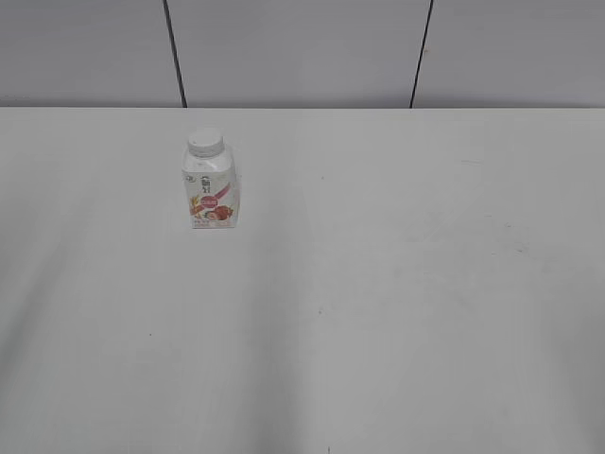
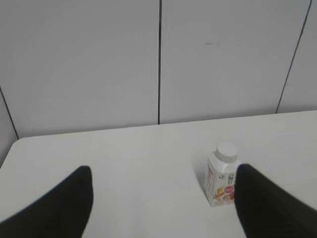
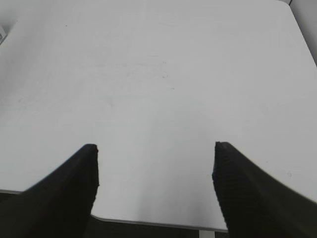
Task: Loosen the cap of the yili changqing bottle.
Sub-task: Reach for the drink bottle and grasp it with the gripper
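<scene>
The yili changqing bottle (image 1: pixel 211 194) stands upright on the white table, left of centre toward the back. It is small and white with a pink-red fruit label. Its white ribbed cap (image 1: pixel 205 142) sits on the neck. The bottle also shows in the left wrist view (image 2: pixel 220 181) with its cap (image 2: pixel 227 151), partly behind my left gripper's right finger. My left gripper (image 2: pixel 163 171) is open and empty, well short of the bottle. My right gripper (image 3: pixel 154 146) is open and empty over bare table near its front edge. Neither gripper shows in the exterior view.
The white table (image 1: pixel 378 303) ends at a grey panelled wall (image 1: pixel 302 52) behind the bottle. The table's front edge and rounded corner show low in the right wrist view (image 3: pixel 148 223).
</scene>
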Robot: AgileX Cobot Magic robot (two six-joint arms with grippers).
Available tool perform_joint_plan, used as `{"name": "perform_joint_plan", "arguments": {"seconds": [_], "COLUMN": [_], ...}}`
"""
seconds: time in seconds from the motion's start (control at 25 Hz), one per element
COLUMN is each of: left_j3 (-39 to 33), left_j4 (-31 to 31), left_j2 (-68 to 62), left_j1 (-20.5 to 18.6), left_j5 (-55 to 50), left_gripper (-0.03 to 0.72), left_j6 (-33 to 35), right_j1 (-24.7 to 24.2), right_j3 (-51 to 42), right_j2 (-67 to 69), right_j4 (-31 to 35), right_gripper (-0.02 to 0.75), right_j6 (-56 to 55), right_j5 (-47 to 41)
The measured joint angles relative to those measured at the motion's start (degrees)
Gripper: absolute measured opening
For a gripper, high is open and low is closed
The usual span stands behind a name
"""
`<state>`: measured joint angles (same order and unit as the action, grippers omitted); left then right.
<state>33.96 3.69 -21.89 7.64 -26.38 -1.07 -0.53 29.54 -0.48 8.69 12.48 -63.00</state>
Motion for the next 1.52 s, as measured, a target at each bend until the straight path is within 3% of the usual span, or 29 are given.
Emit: {"name": "perform_joint_plan", "arguments": {"seconds": [0.48, 0.8, 1.24, 1.52], "left_j3": [-13.2, -13.8, -13.8, -13.7], "left_j4": [6.1, 15.4, 25.7, 40.4], "left_j2": [-21.9, -41.8, -65.6, -73.4], "left_j1": [1.0, 1.0, 1.0, -5.1], "left_j5": [37.7, 57.7, 78.5, 88.4], "left_gripper": [0.538, 0.538, 0.538, 0.538], "left_j6": [-0.1, -8.9, -10.2, -10.3], "right_j1": [0.0, 0.0, 0.0, 0.0], "right_j3": [0.0, 0.0, 0.0, 0.0], "right_j2": [0.0, 0.0, 0.0, 0.0], "right_j4": [0.0, 0.0, 0.1, 0.1], "right_gripper": [0.568, 0.568, 0.568, 0.568], "right_j6": [0.0, 0.0, 0.0, 0.0], "right_j5": [0.0, 0.0, 0.0, 0.0]}}
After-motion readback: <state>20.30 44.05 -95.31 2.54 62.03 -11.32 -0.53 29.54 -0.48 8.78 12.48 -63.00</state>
